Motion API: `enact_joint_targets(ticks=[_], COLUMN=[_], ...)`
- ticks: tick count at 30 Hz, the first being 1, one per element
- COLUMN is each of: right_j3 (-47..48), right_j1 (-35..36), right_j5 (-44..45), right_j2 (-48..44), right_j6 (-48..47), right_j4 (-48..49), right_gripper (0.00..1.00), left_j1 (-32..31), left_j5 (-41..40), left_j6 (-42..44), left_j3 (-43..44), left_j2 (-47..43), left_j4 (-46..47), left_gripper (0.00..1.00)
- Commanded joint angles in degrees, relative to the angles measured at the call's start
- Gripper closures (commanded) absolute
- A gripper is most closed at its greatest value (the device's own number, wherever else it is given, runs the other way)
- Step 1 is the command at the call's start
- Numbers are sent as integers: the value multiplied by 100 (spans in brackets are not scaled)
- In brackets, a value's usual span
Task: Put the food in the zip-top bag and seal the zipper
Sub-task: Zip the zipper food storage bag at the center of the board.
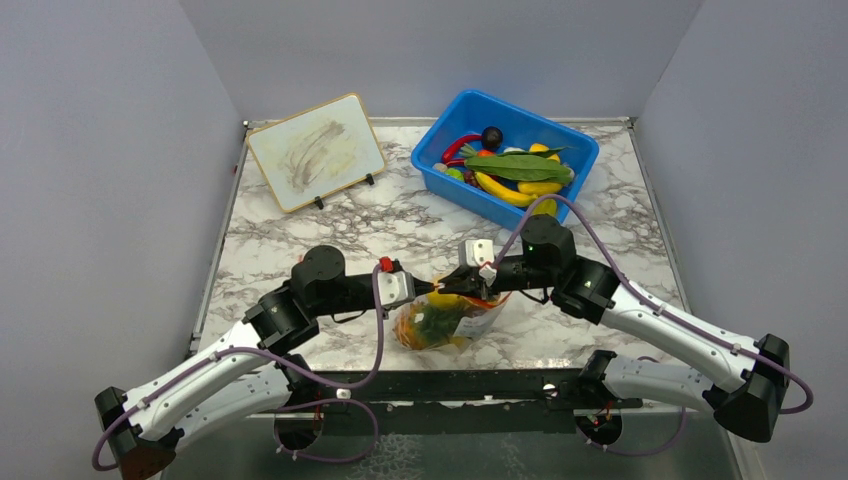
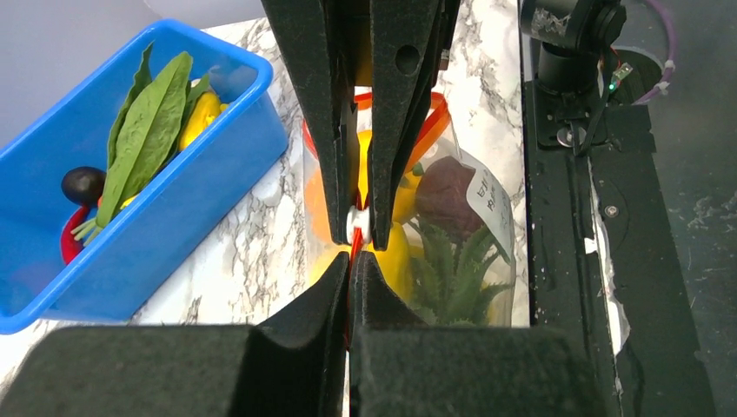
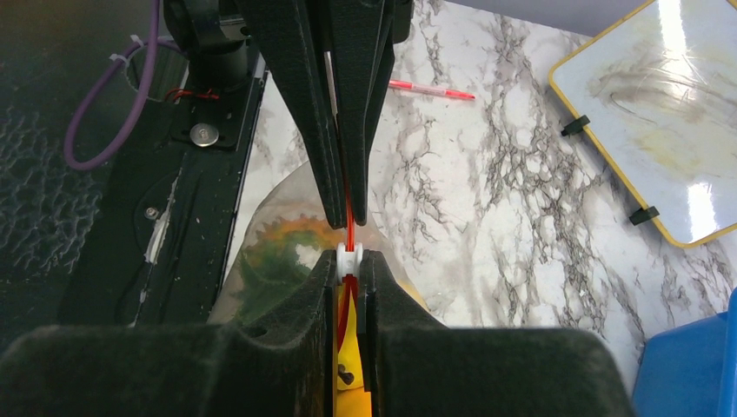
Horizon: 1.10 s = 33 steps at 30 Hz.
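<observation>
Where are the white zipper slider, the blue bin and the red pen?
white zipper slider (image 3: 348, 254), right wrist view, its rounded top
blue bin (image 2: 174, 217), left wrist view, outer side wall
red pen (image 3: 432, 89), right wrist view, mid-barrel

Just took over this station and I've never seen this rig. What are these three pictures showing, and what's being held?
Two robot arms are bolted at the near edge of a marble table. The wide picture looks down from above and behind them; the other two come from cameras on each wrist, own fingers at the bottom. The left gripper and right gripper meet over the zip-top bag, which holds toy food. Both are shut on its red zipper; the right pinches the white slider. Further back: a blue bin holding more of it, a whiteboard, a red pen.
</observation>
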Motion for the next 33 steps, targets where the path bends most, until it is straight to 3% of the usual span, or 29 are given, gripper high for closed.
enact_joint_targets(ticks=[1,18,26,33], right_j3=[139,517,622,1103], right_j1=[-15,-17,-18,-18], right_j5=[456,1920,1890,2101], right_j2=[-293,-939,-1000,-1322], right_j6=[-157,-555,-583,-954], right_j4=[-353,-1663,-1953,-2884], right_gripper=[99,99,99,99], left_j1=[4,4,4,4], left_j5=[-638,-1504,-1607,-1586], left_j6=[436,1258,1269,1305], left_j3=[308,781,727,822], left_j2=[-327,-766,-854,-969], left_j4=[-530,-1408,-1484,-1534], left_gripper=[100,100,100,100])
